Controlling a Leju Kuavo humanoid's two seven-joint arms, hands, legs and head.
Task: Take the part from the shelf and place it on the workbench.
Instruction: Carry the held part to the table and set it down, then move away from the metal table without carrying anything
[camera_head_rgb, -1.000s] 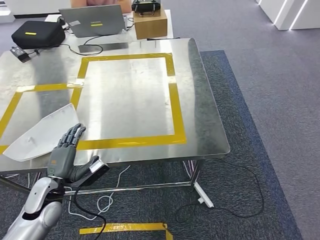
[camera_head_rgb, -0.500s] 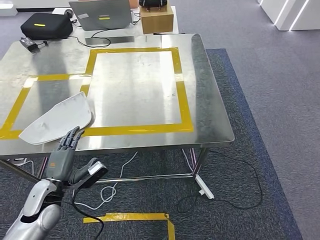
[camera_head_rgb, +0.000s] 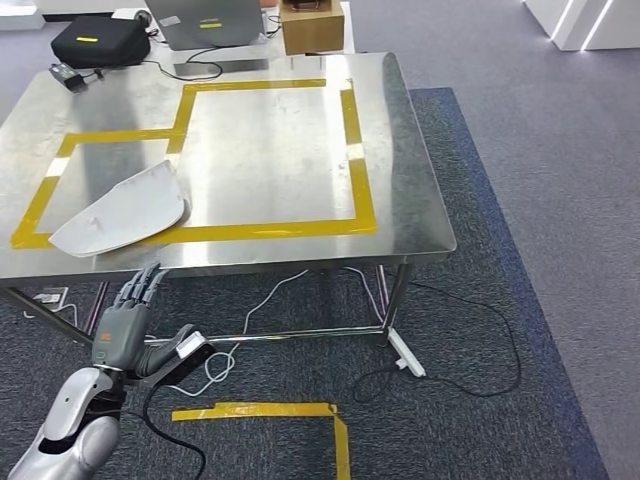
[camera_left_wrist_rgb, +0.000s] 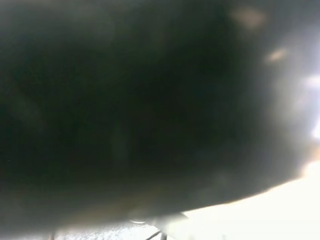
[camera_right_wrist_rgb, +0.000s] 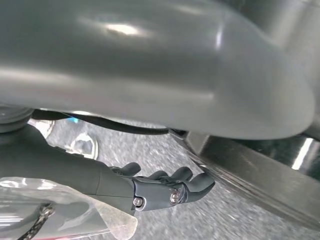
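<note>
The part (camera_head_rgb: 121, 212), a flat pale grey panel with one rounded end, lies on the steel workbench (camera_head_rgb: 407, 180) near its front left, across the yellow tape lines (camera_head_rgb: 361, 180). My left hand (camera_head_rgb: 128, 325) hangs below and in front of the bench's front edge, apart from the part, fingers spread and holding nothing. The left wrist view is dark and blurred. In the right wrist view my right hand (camera_right_wrist_rgb: 166, 187) hangs over the carpet with its fingers stretched out and nothing in them.
A laptop (camera_head_rgb: 204, 20), a black bag (camera_head_rgb: 98, 42) and a cardboard box (camera_head_rgb: 311, 25) stand behind the bench's far edge. Cables (camera_head_rgb: 453, 390) and a white power strip (camera_head_rgb: 406, 352) lie on the carpet under the bench. Yellow floor tape (camera_head_rgb: 256, 411) runs in front.
The whole picture has shifted, with the bench now farther and higher in view. My left hand, earlier at the part's near edge, is now below the bench edge.
</note>
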